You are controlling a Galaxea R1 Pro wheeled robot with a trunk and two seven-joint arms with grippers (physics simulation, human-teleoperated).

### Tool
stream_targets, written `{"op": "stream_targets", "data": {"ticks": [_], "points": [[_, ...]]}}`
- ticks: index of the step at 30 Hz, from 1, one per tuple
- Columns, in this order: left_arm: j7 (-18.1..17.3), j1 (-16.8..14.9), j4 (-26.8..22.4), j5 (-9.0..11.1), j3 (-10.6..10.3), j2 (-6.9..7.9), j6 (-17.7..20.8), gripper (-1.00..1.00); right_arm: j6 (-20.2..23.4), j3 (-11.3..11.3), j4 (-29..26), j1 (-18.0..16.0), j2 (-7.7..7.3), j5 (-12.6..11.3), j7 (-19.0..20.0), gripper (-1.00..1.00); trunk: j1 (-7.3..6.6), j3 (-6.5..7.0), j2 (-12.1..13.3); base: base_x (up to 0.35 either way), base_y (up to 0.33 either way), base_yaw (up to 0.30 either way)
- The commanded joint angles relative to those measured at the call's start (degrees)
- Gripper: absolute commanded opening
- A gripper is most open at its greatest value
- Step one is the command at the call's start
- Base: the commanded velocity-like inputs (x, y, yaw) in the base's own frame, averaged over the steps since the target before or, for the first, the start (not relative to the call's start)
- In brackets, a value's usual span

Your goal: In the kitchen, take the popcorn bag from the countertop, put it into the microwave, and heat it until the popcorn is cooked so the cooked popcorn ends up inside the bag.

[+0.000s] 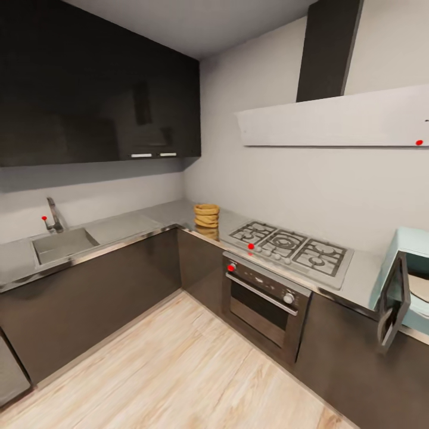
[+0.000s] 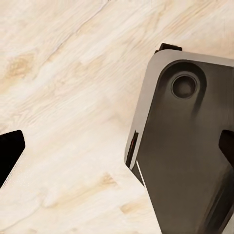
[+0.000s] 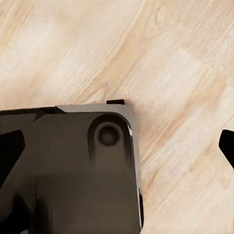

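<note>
Grey countertop (image 1: 149,217): popcorn bag (image 1: 206,215) near corner, hob (image 1: 290,244) beside, microwave (image 1: 405,280) far end.

Light wood plank floor (image 2: 63,97), dark robot base (image 2: 190,156) w/ round recess (image 2: 184,86)

The head camera looks from standing height into the corner of grey glossy countertop (image 1: 149,219); both wrist cameras face straight down, sharing pale wood-plank floor (image 2: 63,97) and the robot's dark base plate (image 3: 63,170).
</note>
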Motion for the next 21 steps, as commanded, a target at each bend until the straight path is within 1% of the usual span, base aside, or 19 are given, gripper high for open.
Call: {"op": "stream_targets", "data": {"ticks": [1, 4, 8, 11, 15, 21], "points": [[0.0, 0.0, -0.2, 0.0, 0.2, -0.02, 0.3, 1.0, -0.4, -0.5, 0.3, -0.1, -0.04, 0.1, 0.3, 1.0, 0.02, -0.1, -0.1, 0.0, 0.302, 0.0], [0.0, 0.0, -0.1, 0.0, 0.2, -0.02, 0.3, 1.0, -0.5, -0.5, 0.3, -0.1, -0.04, 0.1, 0.3, 1.0, 0.02, -0.1, -0.1, 0.0, 0.301, -0.047], [0.0, 0.0, -0.1, 0.0, 0.2, -0.02, 0.3, 1.0, -0.5, -0.5, 0.3, -0.1, -0.03, 0.1, 0.3, 1.0, 0.02, -0.1, -0.1, 0.004, 0.295, -0.204], [0.0, 0.0, -0.1, 0.0, 0.2, 0.07, 0.3, 1.0, -0.5, -0.5, 0.3, -0.1, -0.03, 0.1, 0.3, 1.0, 0.02, -0.1, -0.1, 0.094, 0.263, -0.155], [0.0, 0.0, -0.1, 0.0, 0.2, 0.15, 0.3, 1.0, -0.5, -0.4, 0.3, -0.1, -0.01, 0.1, 0.3, 1.0, 0.02, -0.1, -0.1, 0.25, 0.208, -0.13], [0.0, 0.0, -0.1, 0.0, 0.2, 0.15, 0.2, 1.0, -0.5, -0.4, 0.3, -0.1, -0.01, 0.1, 0.3, 1.0, 0.02, -0.1, -0.1, 0.306, 0.161, -0.018]]}}
